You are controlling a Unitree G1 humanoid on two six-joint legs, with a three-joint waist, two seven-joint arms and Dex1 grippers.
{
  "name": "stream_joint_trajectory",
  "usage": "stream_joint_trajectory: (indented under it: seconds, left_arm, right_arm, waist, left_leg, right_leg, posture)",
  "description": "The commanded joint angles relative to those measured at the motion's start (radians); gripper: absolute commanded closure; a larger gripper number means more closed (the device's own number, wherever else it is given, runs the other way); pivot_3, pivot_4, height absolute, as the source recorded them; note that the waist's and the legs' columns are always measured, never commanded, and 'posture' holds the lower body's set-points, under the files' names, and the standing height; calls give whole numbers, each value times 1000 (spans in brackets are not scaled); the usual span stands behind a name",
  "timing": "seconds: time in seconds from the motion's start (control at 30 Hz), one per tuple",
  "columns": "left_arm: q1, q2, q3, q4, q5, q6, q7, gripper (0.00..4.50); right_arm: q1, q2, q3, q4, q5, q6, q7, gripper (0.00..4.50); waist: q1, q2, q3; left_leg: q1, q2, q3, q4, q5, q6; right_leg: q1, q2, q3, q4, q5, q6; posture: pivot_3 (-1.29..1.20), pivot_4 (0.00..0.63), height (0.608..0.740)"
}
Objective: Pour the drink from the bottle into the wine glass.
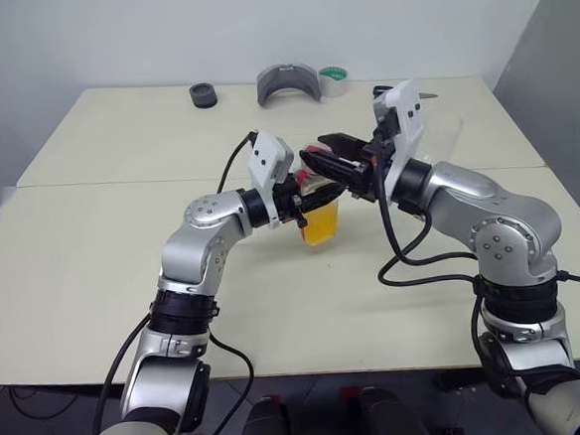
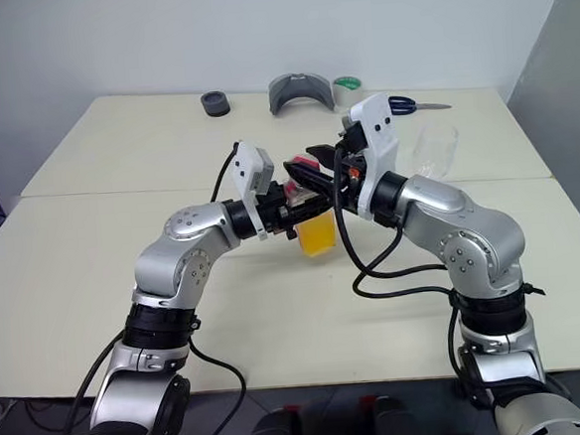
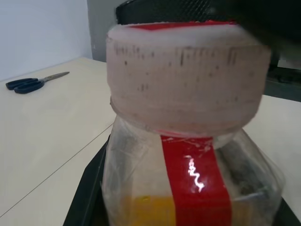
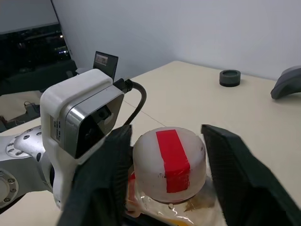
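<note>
Both arms meet over the middle of the cream-coloured table (image 1: pixel 96 291). The left gripper (image 1: pixel 304 202) has its jaws clamped on the small clear squarish plastic bottle (image 1: pixel 320 215), holding it upright well above the table. The translucent orange-yellow drink (image 1: pixel 320 227) fills the bottle's lower part, and a red stripe (image 3: pixel 195 183) runs down its side. The right gripper (image 4: pixel 167 155) comes in from the other side with its black fingers (image 4: pixel 235 165) straddling the bottle's white cap with the red sticker (image 4: pixel 170 160), one on each side and close to it; I can't tell if they touch it. The clear wine glass (image 2: pixel 433 150) lies on its side on the table behind the right arm, well apart from the bottle. Blue-handled scissors (image 2: pixel 409 104), a green tape roll (image 1: pixel 333 78), a grey curved piece (image 1: pixel 288 82) and a small black ring (image 1: pixel 203 95) sit along the far edge.
</note>
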Motion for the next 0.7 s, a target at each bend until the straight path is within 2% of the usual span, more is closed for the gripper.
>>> stream_joint_trajectory:
  seconds: [0.03,0.27,0.53,0.7]
  left_arm:
    - [-27,0,3,-43,-7,-20,-1,2710]
    - [-12,16,4,-100,-50,21,-38,2710]
    - [63,146,9,-347,-226,130,-205,2710]
    - [26,186,12,-371,-286,151,-255,2710]
  right_arm:
    - [2,-2,-4,-26,14,-16,27,2749]
    - [-13,-52,-6,-39,38,-12,104,2749]
    - [-135,-213,-53,68,246,34,482,2749]
    - [-180,-263,1,136,211,-3,627,2749]
  waist:
    - [0,0,0]
    - [0,0,0]
    - [-3,3,2]
    - [-2,3,2]
  left_leg:
    - [0,0,0,0,0,0]
    - [0,0,0,0,0,0]
    - [0,0,0,0,0,0]
    - [0,0,0,0,0,0]
  right_leg:
    - [0,0,0,0,0,0]
    - [0,0,0,0,0,0]
    - [0,0,0,0,0,0]
    - [0,0,0,-1,0,0]
  posture:
    - [0,150,740]
    - [0,150,740]
    - [0,150,740]
    - [0,150,740]
